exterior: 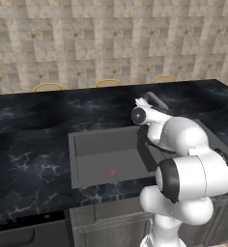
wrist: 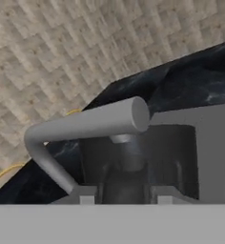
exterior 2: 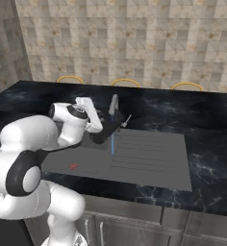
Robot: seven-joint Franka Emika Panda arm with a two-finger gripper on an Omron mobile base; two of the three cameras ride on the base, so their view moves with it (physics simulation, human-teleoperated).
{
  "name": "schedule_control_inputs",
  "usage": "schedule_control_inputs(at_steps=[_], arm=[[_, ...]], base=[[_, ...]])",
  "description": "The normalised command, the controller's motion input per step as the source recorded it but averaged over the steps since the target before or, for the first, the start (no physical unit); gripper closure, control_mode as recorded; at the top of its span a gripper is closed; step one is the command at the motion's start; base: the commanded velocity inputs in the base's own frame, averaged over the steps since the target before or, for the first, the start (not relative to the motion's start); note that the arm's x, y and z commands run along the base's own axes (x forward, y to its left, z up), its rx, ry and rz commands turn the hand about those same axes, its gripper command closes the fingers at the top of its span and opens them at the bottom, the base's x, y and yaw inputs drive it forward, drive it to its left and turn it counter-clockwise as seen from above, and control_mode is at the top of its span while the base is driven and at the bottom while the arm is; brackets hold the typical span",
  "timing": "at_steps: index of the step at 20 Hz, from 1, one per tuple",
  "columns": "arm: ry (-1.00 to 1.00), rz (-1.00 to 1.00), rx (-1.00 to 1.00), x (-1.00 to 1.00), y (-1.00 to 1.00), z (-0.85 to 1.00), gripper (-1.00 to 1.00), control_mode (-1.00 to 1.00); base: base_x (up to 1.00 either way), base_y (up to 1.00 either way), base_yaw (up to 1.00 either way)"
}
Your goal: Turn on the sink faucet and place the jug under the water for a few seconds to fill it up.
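Note:
The sink faucet stands at the back of the sink, and its grey spout crosses just in front of the hand. A thin light-blue stream of water falls from it into the basin. The dark jug hangs tilted under the spout, beside the stream. My gripper is shut on it. In the hand view the jug sits between and beyond my fingertips, with the gripper at the bottom. From the left, my own arm hides the jug; the faucet and sink show.
Black marble counter surrounds the sink, with a tiled wall behind. Three yellow chair backs rise past the counter's far edge. The basin has a red mark at its drain. A thin lever sticks out right of the faucet.

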Motion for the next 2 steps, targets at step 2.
schedule_control_inputs(at_steps=[2], arm=[[-0.09, 0.00, 0.00, 0.00, 0.00, -0.15, 1.00, -1.00]], base=[[0.00, 0.00, 0.00]])
